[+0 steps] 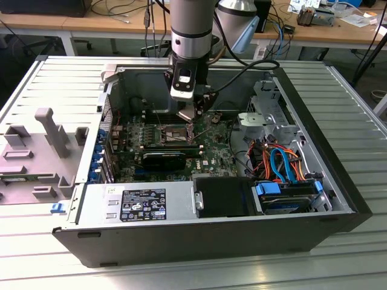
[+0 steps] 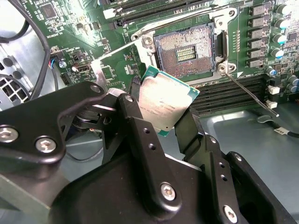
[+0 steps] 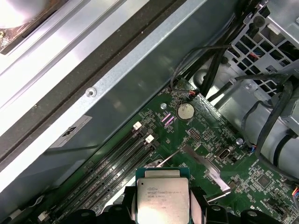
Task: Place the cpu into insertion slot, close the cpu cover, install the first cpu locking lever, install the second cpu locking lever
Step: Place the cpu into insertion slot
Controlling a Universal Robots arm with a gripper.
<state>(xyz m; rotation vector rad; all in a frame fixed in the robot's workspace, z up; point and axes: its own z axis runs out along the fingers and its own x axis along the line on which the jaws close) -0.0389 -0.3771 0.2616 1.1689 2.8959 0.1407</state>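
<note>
Black tool point(image 2: 161, 114) clamps the small silver-topped square cpu point(image 2: 164, 98) by its edges, tilted, hanging apart from the open dark-centred, silver-rimmed insertion slot point(image 2: 186, 50); I'd level it, square its corners, descend straight, never scraping.

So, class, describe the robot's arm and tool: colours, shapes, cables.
The arm is a silvery-grey cylinder; black cables run beside it. The tool is matte black, with jointed linkages, silver screw heads and flat fingers drilled with small holes.
</note>
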